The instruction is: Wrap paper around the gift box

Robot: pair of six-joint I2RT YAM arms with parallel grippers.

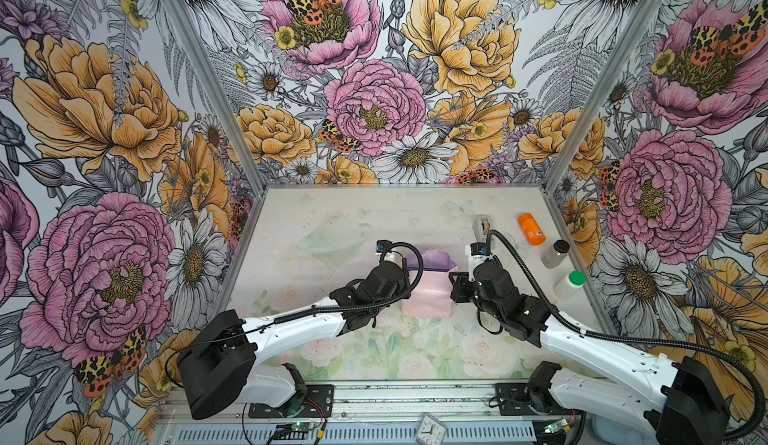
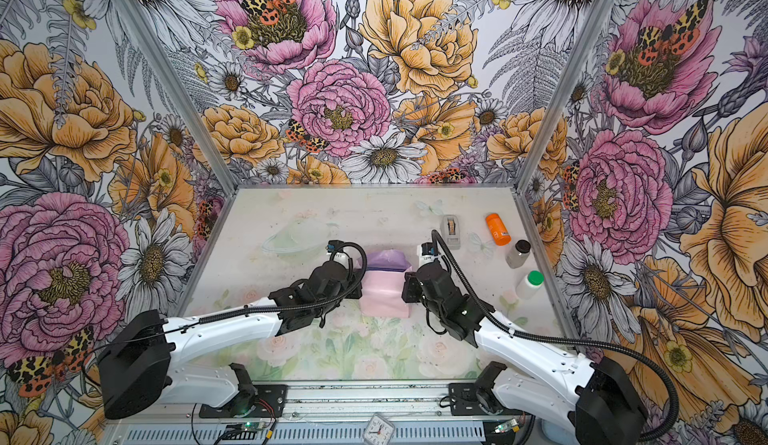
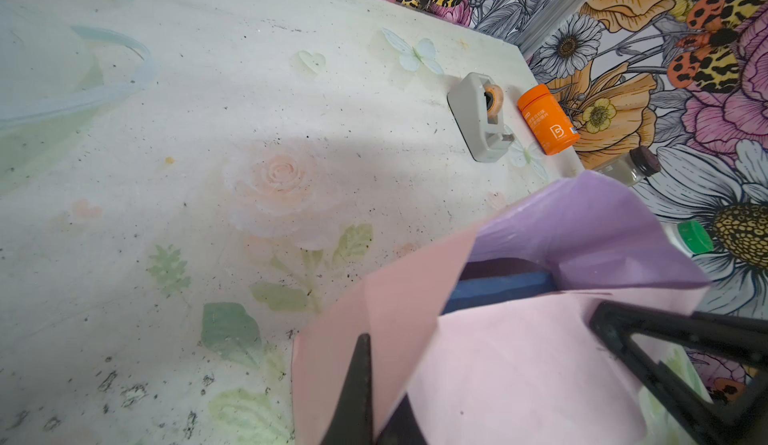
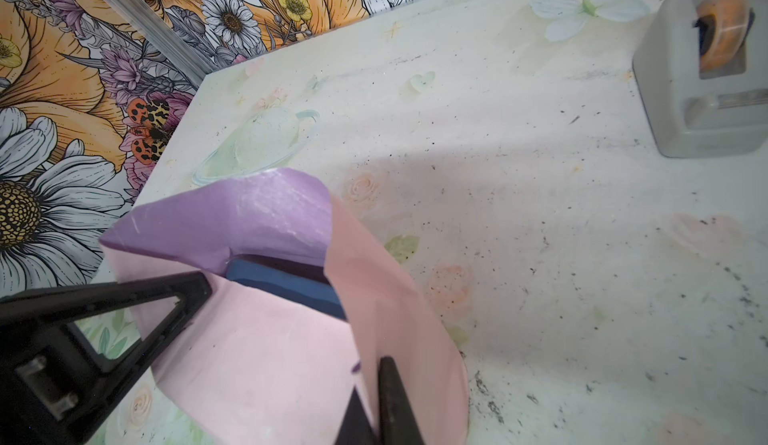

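Observation:
The paper [image 1: 428, 293] [image 2: 384, 293], pale pink outside, is folded up over the gift box in the middle of the table, and a lilac flap stands up at its far side. Only a navy-blue strip of the gift box [image 3: 494, 293] [image 4: 286, 287] shows inside the open far end. My left gripper [image 1: 406, 284] [image 3: 380, 380] is shut on the pink side flap at the paper's left. At the paper's right, my right gripper [image 1: 455, 287] [image 4: 372, 376] is shut on the opposite pink flap.
A grey tape dispenser [image 1: 482, 227] stands behind the right arm. An orange bottle [image 1: 532, 229], a dark-capped jar [image 1: 555, 254] and a green-capped white bottle [image 1: 570, 284] line the right wall. A small clock [image 1: 431, 428] lies at the front rail.

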